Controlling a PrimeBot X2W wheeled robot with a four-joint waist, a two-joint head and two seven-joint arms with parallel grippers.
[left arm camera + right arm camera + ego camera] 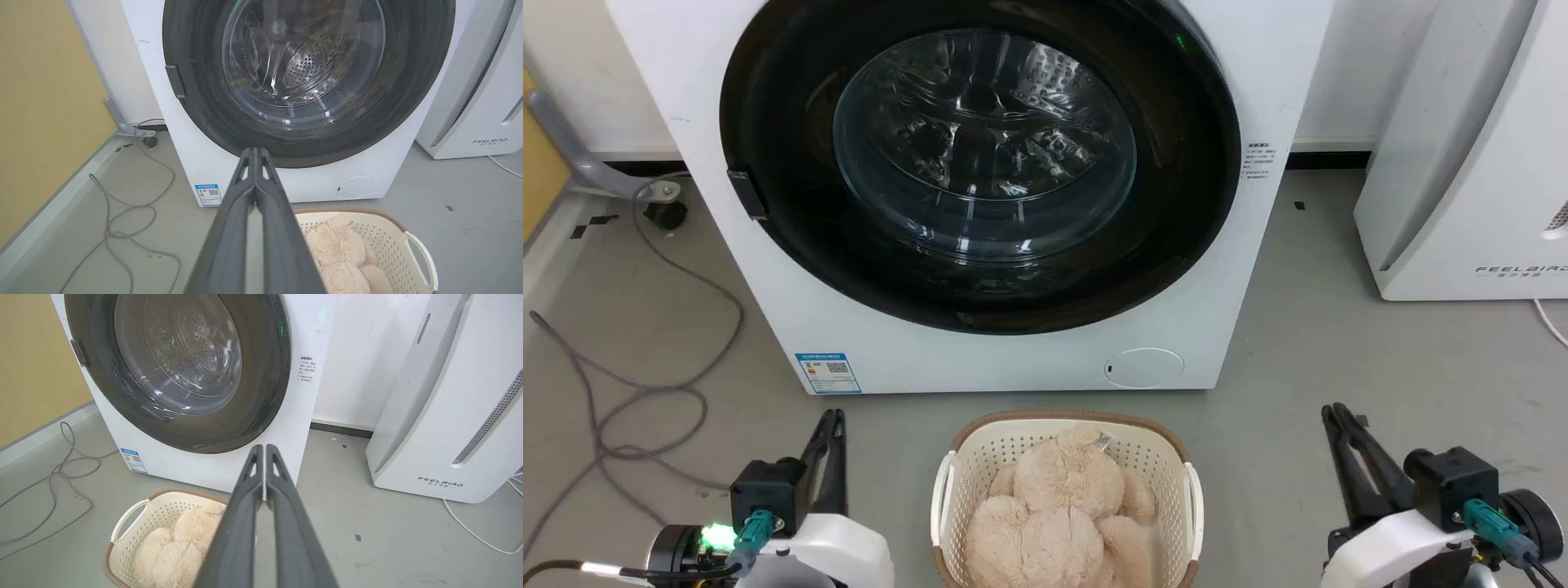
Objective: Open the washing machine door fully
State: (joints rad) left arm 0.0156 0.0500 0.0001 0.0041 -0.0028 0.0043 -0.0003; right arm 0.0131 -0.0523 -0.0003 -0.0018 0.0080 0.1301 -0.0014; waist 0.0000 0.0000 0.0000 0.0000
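White is the colour of the washing machine (1013, 359), a big box that stands on the grey floor (1339, 343). The washing machine door (980, 155) is on the front of the washing machine. It is a shiny black circle with a clear glass bowl in the middle. It lies flat against the front, all the way shut. Through the glass you can see the steel drum (306, 65) with its little holes. A small dark catch (747, 193) sits on the door's left edge. Low on the washing machine's front are a blue label (827, 372) on the left and a round flap (1143, 367) on the right.

Just in front of the washing machine sits a cream basket (1005, 449) with a tan plush toy (1066, 498) inside it. The left claw (833, 420) is in front of the washing machine, left of the basket. Its two dark fingers (829, 453) are pressed together and hold nothing. The right claw (1335, 412) is off to the right of the basket. Its fingers are pressed together too and hold nothing. Both claws are well apart from the door.

A grey cable (741, 314) loops on the floor to the left of the washing machine. A white FEELBIRD appliance (1462, 163) stands to the right of the washing machine, near it but not touching.
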